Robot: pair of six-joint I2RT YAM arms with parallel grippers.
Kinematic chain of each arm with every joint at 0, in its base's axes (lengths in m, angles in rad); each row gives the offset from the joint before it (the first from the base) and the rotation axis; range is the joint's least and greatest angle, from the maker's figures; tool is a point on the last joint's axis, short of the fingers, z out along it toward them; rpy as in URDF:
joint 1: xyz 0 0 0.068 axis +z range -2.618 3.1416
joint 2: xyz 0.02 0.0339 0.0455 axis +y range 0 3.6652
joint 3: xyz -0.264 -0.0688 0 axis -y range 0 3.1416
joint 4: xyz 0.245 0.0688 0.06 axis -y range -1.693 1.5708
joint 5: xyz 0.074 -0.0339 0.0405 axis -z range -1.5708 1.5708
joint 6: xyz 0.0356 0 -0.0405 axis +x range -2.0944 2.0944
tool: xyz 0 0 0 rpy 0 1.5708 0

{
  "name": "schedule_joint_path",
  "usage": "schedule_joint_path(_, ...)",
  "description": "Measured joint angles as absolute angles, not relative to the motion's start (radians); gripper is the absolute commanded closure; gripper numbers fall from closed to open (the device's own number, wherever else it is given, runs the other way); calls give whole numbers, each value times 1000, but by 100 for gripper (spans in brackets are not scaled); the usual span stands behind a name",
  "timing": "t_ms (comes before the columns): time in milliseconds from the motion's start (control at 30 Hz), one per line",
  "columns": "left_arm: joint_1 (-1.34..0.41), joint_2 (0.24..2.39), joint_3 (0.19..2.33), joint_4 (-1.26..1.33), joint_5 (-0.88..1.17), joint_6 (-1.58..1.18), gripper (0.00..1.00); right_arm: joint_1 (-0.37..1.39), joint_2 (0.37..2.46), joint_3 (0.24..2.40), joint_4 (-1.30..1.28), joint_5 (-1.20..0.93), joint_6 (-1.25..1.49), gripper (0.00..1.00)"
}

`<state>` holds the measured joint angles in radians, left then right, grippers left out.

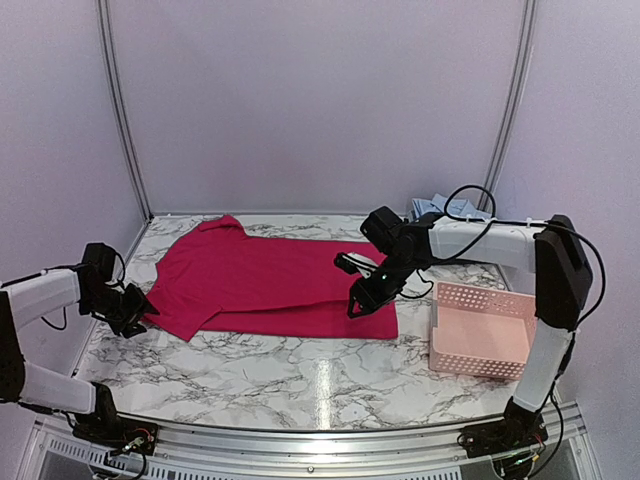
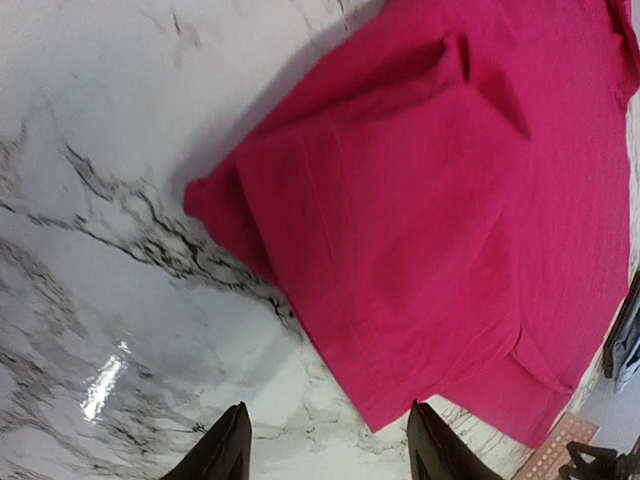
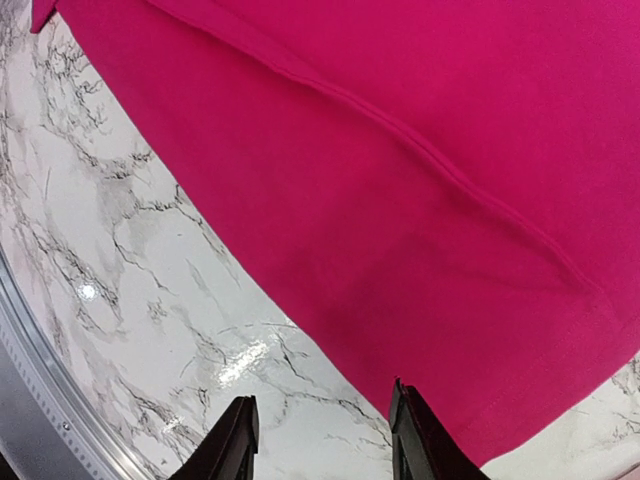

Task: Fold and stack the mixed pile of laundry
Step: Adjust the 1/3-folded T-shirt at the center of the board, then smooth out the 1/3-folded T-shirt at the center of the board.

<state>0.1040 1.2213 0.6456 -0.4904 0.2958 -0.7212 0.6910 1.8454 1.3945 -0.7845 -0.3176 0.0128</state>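
left fingers (image 1: pixel 140 309) parted, empty, just off left corner of magenta-red plain cloth garment (image 1: pixel 265 280) | garment flat on marble tabletop (image 1: pixel 300 380), long axis left-right | right fingers (image 1: pixel 357 303) parted, empty, over its near right corner

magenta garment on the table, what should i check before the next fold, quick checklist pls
1. magenta garment lies flat: not ok, the cloth is doubled over and rumpled at its left end.
2. left gripper empty: ok, jaws apart with nothing between them, just off the garment's left end.
3. right gripper empty: ok, jaws apart with nothing between them, at the garment's near edge toward the right.
4. pink basket clear of the garment: ok, it stands apart on the right.
5. light blue shirt ready to pick: cannot tell, only a scrap shows behind the right arm.
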Motion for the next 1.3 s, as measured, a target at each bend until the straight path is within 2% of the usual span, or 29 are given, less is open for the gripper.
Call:
schedule_joint_path(300, -55, 1251, 596, -425, 314, -805, 56, 691, 1848, 1396, -762, -333, 34, 59)
schedule_joint_path(533, -118, 1381, 603, -344, 313, -827, 70, 686, 1848, 1375, -755, -332, 38, 59)
schedule_joint_path(633, -127, 1403, 606, -314, 313, -832, 81, 684, 1848, 1360, -756, -331, 42, 60)
schedule_joint_path(733, -128, 1429, 616, -293, 313, -832, 100, 680, 1847, 1352, -756, -331, 43, 60)
schedule_joint_path(967, -133, 1421, 648, -320, 297, -844, 100, 665, 1840, 1341, -756, -329, 45, 60)
schedule_joint_path(1167, -145, 1412, 770, -341, 287, -848, 100, 659, 1837, 1338, -756, -329, 45, 60)
schedule_joint_path(1300, -155, 1479, 855, -341, 272, -838, 100, 653, 1837, 1337, -756, -329, 45, 60)
